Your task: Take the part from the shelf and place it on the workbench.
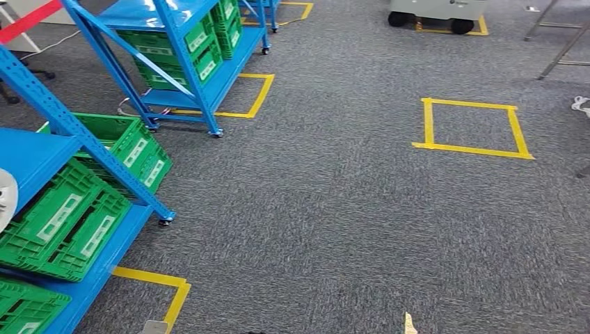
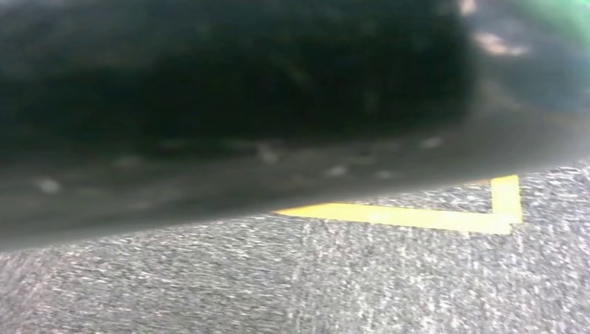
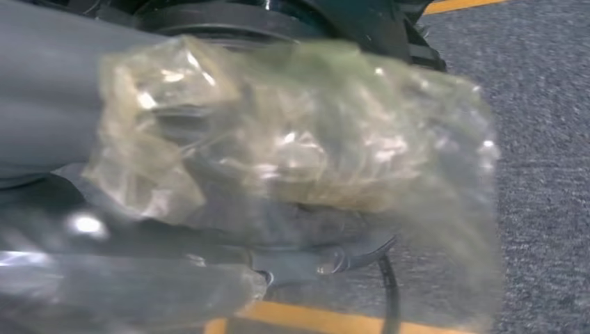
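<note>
Right up against the right wrist camera, the right hand point(image 3: 209, 236) has its grey thumb and darker fingers point(image 3: 320, 261) wrapped in a crinkled clear plastic cover with a pale yellowish tint; the cover bulges out over the top of the hand and hangs past the fingertips, over grey carpet point(image 3: 543, 139) and a strip of yellow floor tape point(image 3: 327, 321). How the left hand stands I cannot tell; the left wrist view is mostly a dark blur above carpet and a yellow tape corner point(image 2: 501, 209). From the head view, a blue shelf point(image 1: 42, 153) sits close on the left with green crates point(image 1: 66, 223) on its lower level, a second blue shelf point(image 1: 174, 42) with more green crates stands farther back, and a yellow tape square point(image 1: 473, 129) marks the carpet off to the right, well apart from both shelves.
</note>
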You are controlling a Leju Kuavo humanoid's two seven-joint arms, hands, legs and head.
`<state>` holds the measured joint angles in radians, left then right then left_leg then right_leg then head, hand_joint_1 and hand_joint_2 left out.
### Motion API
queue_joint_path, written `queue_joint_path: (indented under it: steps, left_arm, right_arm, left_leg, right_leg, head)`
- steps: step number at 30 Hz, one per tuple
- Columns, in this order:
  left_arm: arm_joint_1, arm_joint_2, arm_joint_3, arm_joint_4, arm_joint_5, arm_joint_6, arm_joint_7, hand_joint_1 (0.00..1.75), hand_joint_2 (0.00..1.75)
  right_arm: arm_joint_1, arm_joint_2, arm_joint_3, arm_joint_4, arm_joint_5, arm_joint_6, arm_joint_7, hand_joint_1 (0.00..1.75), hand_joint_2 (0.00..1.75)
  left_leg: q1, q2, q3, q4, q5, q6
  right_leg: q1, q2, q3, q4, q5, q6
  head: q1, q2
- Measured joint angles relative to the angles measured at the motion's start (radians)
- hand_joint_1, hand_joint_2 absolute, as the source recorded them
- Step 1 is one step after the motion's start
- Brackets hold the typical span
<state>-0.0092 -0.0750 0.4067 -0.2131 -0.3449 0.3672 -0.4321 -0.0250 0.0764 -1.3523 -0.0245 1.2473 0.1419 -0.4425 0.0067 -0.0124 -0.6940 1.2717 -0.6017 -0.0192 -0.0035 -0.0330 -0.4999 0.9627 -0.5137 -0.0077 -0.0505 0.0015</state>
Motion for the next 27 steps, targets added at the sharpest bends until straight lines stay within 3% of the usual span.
queue_joint_path:
  steps: [1, 2, 3, 5, 7, 9, 11, 13, 15, 16, 17, 18, 20, 22, 24, 25, 27]
  left_arm:
    - [0.001, 0.000, 0.000, 0.000, 0.000, 0.001, 0.001, 0.00, 0.00]
    - [0.003, 0.001, 0.000, 0.000, 0.000, 0.002, 0.002, 0.00, 0.00]
    - [0.004, 0.002, 0.001, 0.000, 0.000, 0.002, 0.002, 0.00, 0.00]
    - [0.001, 0.004, 0.001, 0.000, 0.000, 0.003, 0.003, 0.00, 0.00]
    - [-0.002, 0.004, 0.001, 0.000, 0.000, 0.003, 0.004, 0.00, 0.00]
    - [0.001, 0.004, 0.001, 0.001, 0.000, 0.003, 0.005, 0.00, 0.00]
    - [0.004, 0.004, 0.001, 0.001, 0.000, 0.004, 0.006, 0.00, 0.00]
    - [0.000, 0.005, 0.002, 0.001, 0.000, 0.004, 0.007, 0.00, 0.00]
    - [-0.002, 0.005, 0.002, 0.001, -0.001, 0.004, 0.007, 0.00, 0.00]
    - [-0.002, 0.005, 0.002, 0.002, -0.001, 0.004, 0.007, 0.00, 0.00]
    - [-0.001, 0.005, 0.002, 0.002, -0.001, 0.004, 0.007, 0.00, 0.00]
    - [-0.001, 0.005, 0.002, 0.002, -0.002, 0.005, 0.007, 0.00, 0.00]
    - [-0.002, 0.005, 0.002, 0.002, -0.003, 0.006, 0.008, 0.00, 0.00]
    - [-0.003, 0.005, 0.002, 0.002, -0.003, 0.006, 0.008, 0.00, 0.00]
    - [0.001, 0.006, 0.002, 0.002, -0.003, 0.007, 0.008, 0.00, 0.00]
    - [0.003, 0.006, 0.003, 0.002, -0.003, 0.007, 0.008, 0.00, 0.00]
    - [0.002, 0.006, 0.003, 0.003, -0.003, 0.007, 0.008, 0.00, 0.00]
  right_arm:
    - [0.000, 0.000, 0.000, 0.001, 0.000, 0.000, 0.000, 0.00, 0.00]
    - [-0.001, 0.000, 0.000, 0.001, 0.000, 0.000, 0.000, 0.00, 0.00]
    - [-0.001, 0.000, 0.001, 0.002, 0.000, 0.000, 0.000, 0.00, 0.00]
    - [-0.002, 0.000, 0.001, 0.003, 0.000, 0.000, 0.000, 0.00, 0.00]
    - [-0.003, 0.000, 0.002, 0.004, -0.001, 0.000, 0.000, 0.00, 0.00]
    - [-0.006, -0.001, 0.005, 0.004, -0.001, 0.000, 0.000, 0.00, 0.00]
    - [-0.009, -0.002, 0.007, 0.004, -0.002, 0.000, -0.001, 0.00, 0.00]
    - [-0.007, -0.002, 0.009, 0.004, -0.002, 0.001, -0.002, 0.00, 0.00]
    - [-0.003, -0.002, 0.010, 0.006, -0.003, 0.001, -0.002, 0.00, 0.00]
    - [-0.002, -0.002, 0.010, 0.006, -0.003, 0.001, -0.002, 0.00, 0.00]
    - [-0.002, -0.002, 0.010, 0.006, -0.003, 0.001, -0.002, 0.00, 0.00]
    - [-0.002, -0.003, 0.010, 0.007, -0.004, 0.001, -0.002, 0.00, 0.00]
    - [-0.003, -0.004, 0.011, 0.007, -0.005, 0.001, -0.001, 0.00, 0.00]
    - [-0.004, -0.005, 0.012, 0.009, -0.006, 0.002, -0.001, 0.00, 0.00]
    - [-0.004, -0.006, 0.014, 0.010, -0.006, 0.002, 0.000, 0.00, 0.00]
    - [-0.004, -0.006, 0.014, 0.010, -0.007, 0.002, 0.000, 0.00, 0.00]
    - [-0.004, -0.008, 0.014, 0.010, -0.009, 0.003, -0.001, 0.00, 0.00]
  left_leg:
    - [0.001, 0.002, 0.001, 0.002, 0.011, -0.002]
    - [0.002, 0.007, 0.023, -0.036, 0.040, -0.002]
    - [0.002, 0.020, 0.060, -0.102, 0.076, -0.001]
    - [-0.006, 0.066, 0.129, -0.229, 0.120, 0.007]
    - [-0.014, 0.085, 0.149, -0.274, 0.120, 0.020]
    - [-0.014, 0.064, 0.147, -0.279, 0.123, 0.035]
    - [-0.009, 0.044, 0.149, -0.285, 0.127, 0.047]
    - [-0.006, 0.021, 0.148, -0.287, 0.129, 0.056]
    - [-0.006, -0.006, 0.148, -0.286, 0.129, 0.058]
    - [-0.006, -0.020, 0.149, -0.286, 0.128, 0.058]
    - [-0.006, -0.034, 0.152, -0.286, 0.127, 0.057]
    - [-0.006, -0.048, 0.155, -0.286, 0.126, 0.055]
    - [-0.006, -0.074, 0.158, -0.283, 0.122, 0.047]
    - [-0.004, -0.096, 0.152, -0.280, 0.122, 0.035]
    - [-0.001, -0.111, 0.145, -0.279, 0.124, 0.022]
    - [-0.001, -0.098, 0.142, -0.272, 0.118, 0.017]
    - [-0.003, -0.046, 0.112, -0.207, 0.078, 0.006]
  right_leg:
    - [0.001, -0.013, 0.001, 0.000, -0.002, 0.000]
    - [0.001, -0.025, 0.004, 0.000, -0.004, 0.001]
    - [0.001, -0.037, 0.009, 0.000, -0.007, 0.003]
    - [0.006, -0.058, 0.015, 0.002, -0.016, 0.011]
    - [0.010, -0.080, 0.018, 0.005, -0.023, 0.021]
    - [0.009, -0.095, 0.022, 0.006, -0.029, 0.030]
    - [0.005, -0.055, 0.007, 0.045, -0.060, 0.041]
    - [0.000, 0.008, -0.053, 0.169, -0.121, 0.047]
    - [-0.002, 0.029, -0.122, 0.294, -0.158, 0.049]
    - [-0.003, 0.031, -0.136, 0.309, -0.147, 0.049]
    - [-0.003, 0.033, -0.132, 0.286, -0.118, 0.049]
    - [-0.005, 0.041, -0.108, 0.221, -0.073, 0.048]
    - [-0.010, 0.083, -0.049, 0.085, -0.015, 0.044]
    - [-0.012, 0.111, -0.018, 0.028, -0.009, 0.039]
    - [-0.010, 0.095, -0.013, 0.024, -0.009, 0.028]
    - [-0.010, 0.085, -0.010, 0.021, -0.008, 0.022]
    - [-0.010, 0.058, -0.003, 0.013, -0.008, 0.008]
  head:
    - [0.000, 0.000]
    - [0.000, 0.000]
    - [0.000, 0.000]
    - [-0.001, 0.000]
    - [0.000, 0.000]
    - [0.000, 0.000]
    - [0.005, 0.000]
    - [0.013, 0.000]
    - [0.015, 0.000]
    - [0.015, 0.000]
    - [0.015, 0.000]
    - [0.015, 0.000]
    - [0.014, 0.000]
    - [0.014, 0.000]
    - [0.014, 0.000]
    - [0.012, 0.000]
    - [0.006, 0.000]
